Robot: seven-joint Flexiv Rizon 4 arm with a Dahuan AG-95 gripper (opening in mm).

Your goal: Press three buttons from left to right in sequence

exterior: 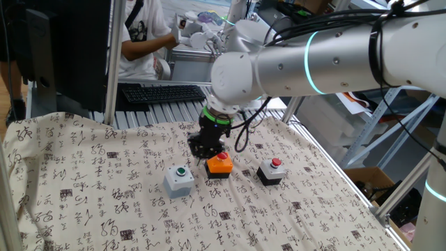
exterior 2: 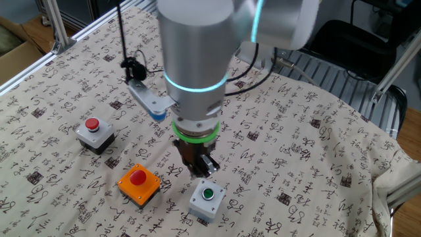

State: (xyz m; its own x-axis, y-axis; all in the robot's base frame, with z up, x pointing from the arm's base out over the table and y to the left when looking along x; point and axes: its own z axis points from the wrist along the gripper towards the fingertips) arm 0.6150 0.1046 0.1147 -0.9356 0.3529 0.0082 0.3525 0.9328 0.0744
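With fingers pressed together, my gripper (exterior 2: 202, 167) hangs over the patterned tablecloth (exterior: 83, 188) between the grey box with green cap (exterior 2: 207, 200) and the orange box with red cap (exterior 2: 139, 183), touching neither; the black box with red cap (exterior 2: 95, 131) likely comes last.

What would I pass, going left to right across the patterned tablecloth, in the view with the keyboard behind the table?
Grey box with green cap → orange box with red cap → black box with red cap. The dark tool overlaps the orange box, so I leave it out.
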